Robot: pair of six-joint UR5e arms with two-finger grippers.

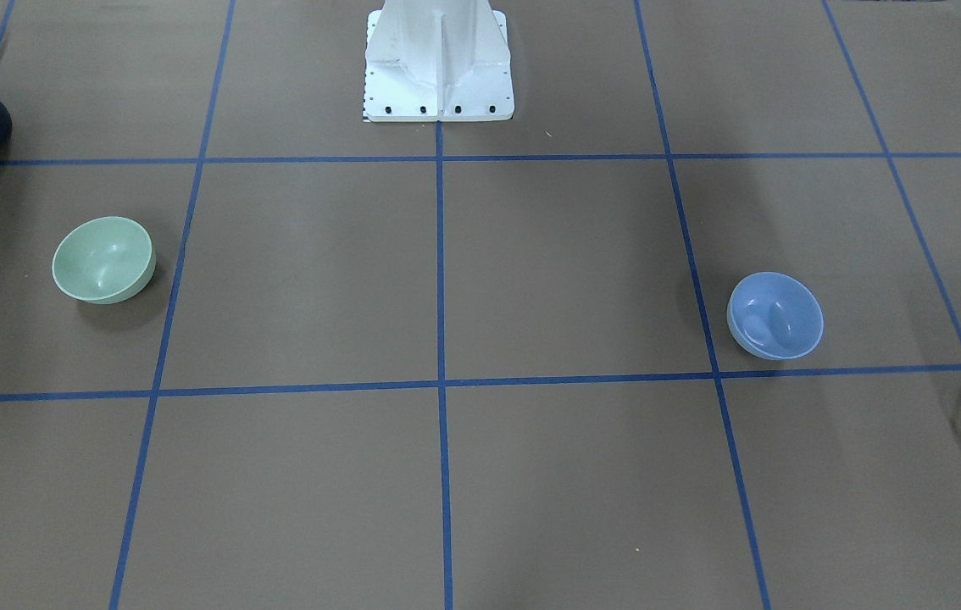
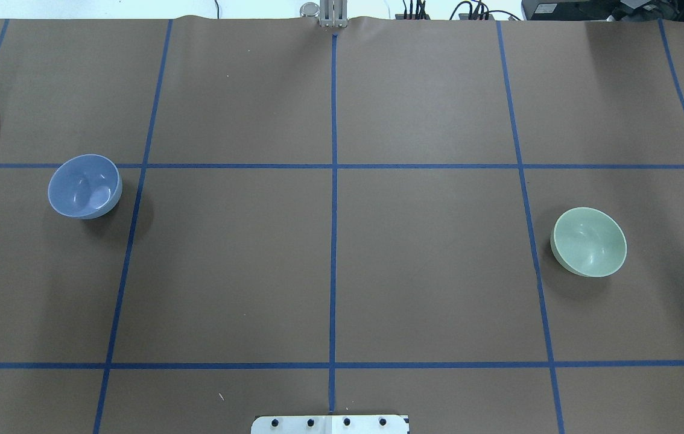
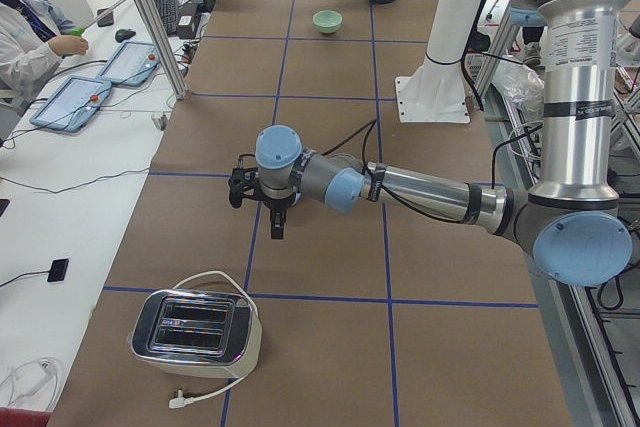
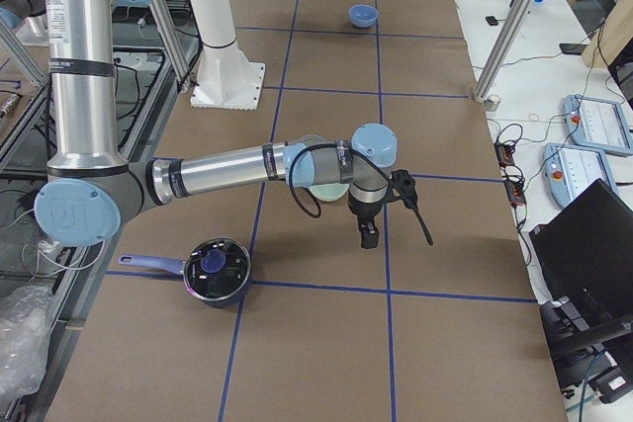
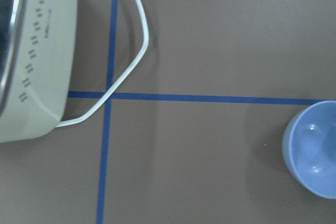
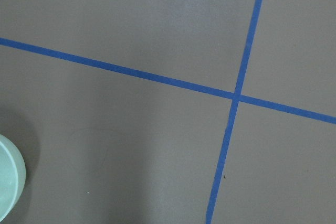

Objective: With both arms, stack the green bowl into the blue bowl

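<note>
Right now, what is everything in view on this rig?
green bowl: one, pale mint, table's right half, empty.
blue bowl: one, periwinkle, table's left half, empty.
toaster: one, cream, table's left end.
pot: one, dark blue, lidded, table's right end.
stand: one, white, robot's edge, centre.
left arm: one, grey, above table near blue bowl; left pincer state unclear.
right arm: one, grey, above table near green bowl; right pincer state unclear.

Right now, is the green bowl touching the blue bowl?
Apart. The overhead view shows the green bowl and the blue bowl on opposite sides of the table, far apart.
</note>
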